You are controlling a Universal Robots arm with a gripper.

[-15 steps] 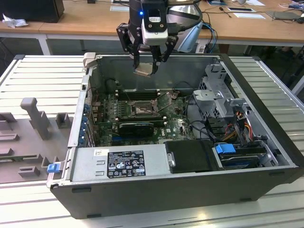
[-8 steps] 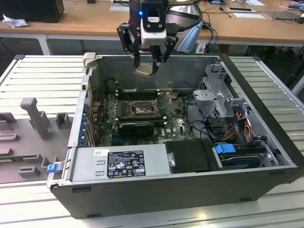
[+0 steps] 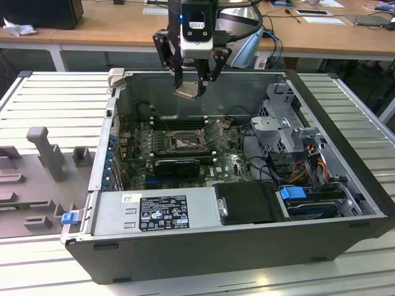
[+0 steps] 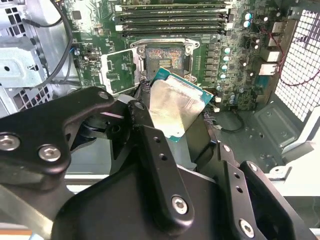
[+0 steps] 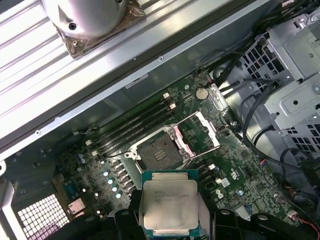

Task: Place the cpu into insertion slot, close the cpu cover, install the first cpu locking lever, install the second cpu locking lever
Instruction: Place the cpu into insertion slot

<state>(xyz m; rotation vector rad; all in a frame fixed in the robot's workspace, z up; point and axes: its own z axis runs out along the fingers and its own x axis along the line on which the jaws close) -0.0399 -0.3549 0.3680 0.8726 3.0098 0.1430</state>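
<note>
**CPU pinched above the open socket: mind tilt and slip**

Nearest first. Your hand (image 5: 170, 212) is pinching the cpu (image 5: 170, 202) by two opposite edges, with black fingers (image 5: 133, 212) on either side. The chip hangs in the air above the board, well clear of it. It is a flat square with a matte silver-grey metal lid on a thin green base. The edges are smooth and thin, so I judge the hold to be slight, and a jolt could let it slide or twist.

In the exterior view the chip looks tilted. If it comes down canted or turned, a corner would likely land on the contacts and bend them.

Below it lies the insertion slot (image 5: 157, 150), a dark square with a gold-brown contact field and a grey metal rim. It is open and bare.

Just beside it stands the cpu cover (image 4: 104, 72), a thin grey sheet-metal frame with a cut-out centre, swung up. A finger could catch it if your path drifts.

Beyond that run the long black memory slots (image 5: 132, 132). Farther out are the grey steel case (image 3: 203, 256) and the ribbed metal worktop (image 3: 55, 92).
</note>
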